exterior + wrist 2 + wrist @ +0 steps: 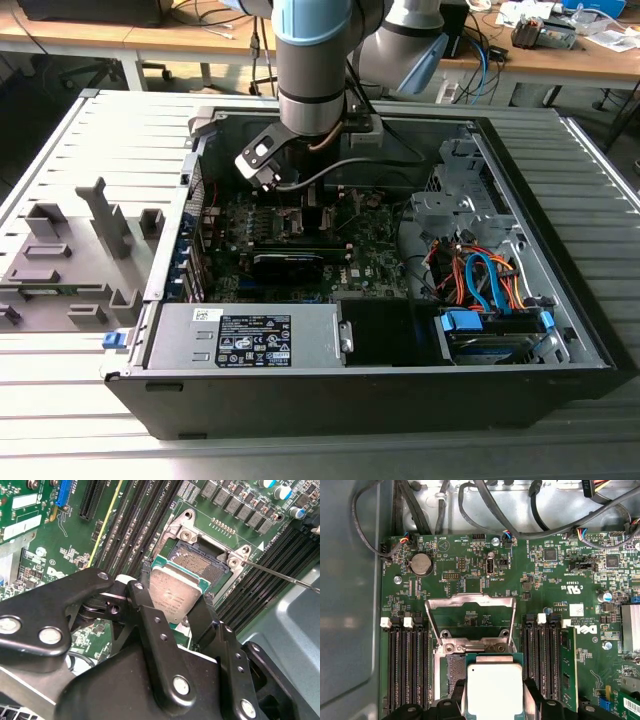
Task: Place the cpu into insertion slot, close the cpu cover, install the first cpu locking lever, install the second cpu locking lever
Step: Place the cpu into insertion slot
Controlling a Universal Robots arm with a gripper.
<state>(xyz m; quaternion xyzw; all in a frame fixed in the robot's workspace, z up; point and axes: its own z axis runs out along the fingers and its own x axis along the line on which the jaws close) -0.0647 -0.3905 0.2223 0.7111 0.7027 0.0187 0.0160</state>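
In both wrist views my gripper (172,600) (495,692) is shut on the cpu (175,592) (494,690), a flat square chip with a silvery top and a green edge. The black fingers (140,597) clamp two opposite sides of it. The chip hangs just above the insertion slot (197,562) (454,667) and partly hides it. The cpu cover (470,598), a thin metal frame with a square window, stands swung up behind the slot. A thin metal lever rod (280,575) sticks out from one socket corner. In the exterior view the gripper (312,200) reaches down into the open computer case.
Long black memory slots (405,670) (545,665) run along both sides of the socket. Cables (470,515) cross above the board. A power supply (250,335) and a drive cage with blue and orange cables (480,280) fill the case's near side. A grey fixture (70,265) stands at the exterior view's left.
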